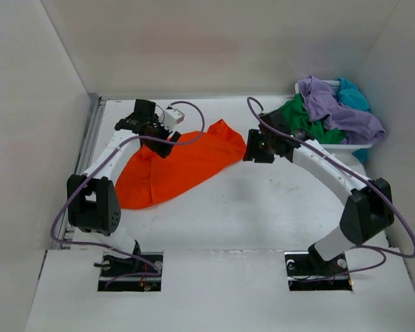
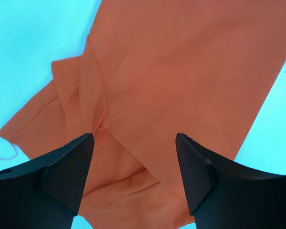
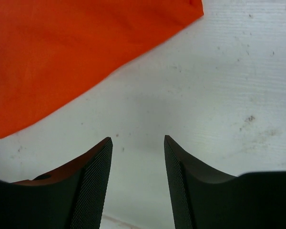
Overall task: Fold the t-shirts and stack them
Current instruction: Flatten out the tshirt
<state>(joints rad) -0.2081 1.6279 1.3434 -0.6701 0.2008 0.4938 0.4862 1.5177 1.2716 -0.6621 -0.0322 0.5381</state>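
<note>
Orange t-shirt (image 1: 180, 169) lies spread and loosely creased on the white table (image 1: 263, 214), directly under your left pincer (image 2: 133, 139). That pincer's two dark fingers (image 2: 66, 167) stand wide apart over the cloth, with nothing clamped between them; a fold of the shirt runs beneath the gap. Your right pincer (image 3: 138, 140) hangs just beside the shirt's right edge, over bare table. Its jaws are parted too and hold nothing, and orange cloth shows ahead of it and to its left. Beyond the right pincer, in the far corner, a white basket (image 1: 335, 146) holds the lavender t-shirt (image 1: 339, 107) heaped over the green t-shirt (image 1: 301, 121), with the teal t-shirt (image 1: 353, 97) behind them.
</note>
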